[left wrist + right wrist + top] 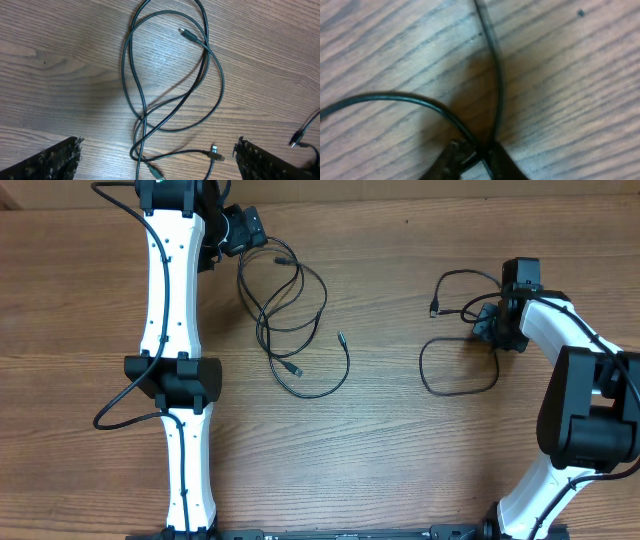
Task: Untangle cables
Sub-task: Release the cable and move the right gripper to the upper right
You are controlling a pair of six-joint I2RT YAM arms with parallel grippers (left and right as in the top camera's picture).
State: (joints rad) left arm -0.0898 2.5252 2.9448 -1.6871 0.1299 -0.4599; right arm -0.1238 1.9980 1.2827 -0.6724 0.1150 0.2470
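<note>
From overhead, the wooden worktop is carrying two lots of black cord. The tangled cables are lying left of the middle, with several loops crossing one another and a silvery plug tip sticking out on the right side. The left fingers are hovering at the far upper end of this tangle, near its top loop; this view is not showing whether they are touching it. Well apart to the right, the separate cable is lying in one rounded loop, with a tail running up to its own plug. The right fingers are sitting on it at the upper right of that loop.

In the left wrist view, the left fingers are standing spread wide at the two bottom corners, gripping nothing. The tangled cables are lying flat on the worktop between and beyond them, the long loops crossing low in the picture. One plug tip is resting inside the upper loop and another is lying just beside the right-hand finger. A further cord end is showing at the right edge.

In the right wrist view, blurred and very close, the right fingers are pressing nearly together at the bottom edge, pinching the separate cable where two of its strands are meeting. One strand is running straight up and the other is curving away to the left over the worktop.
</note>
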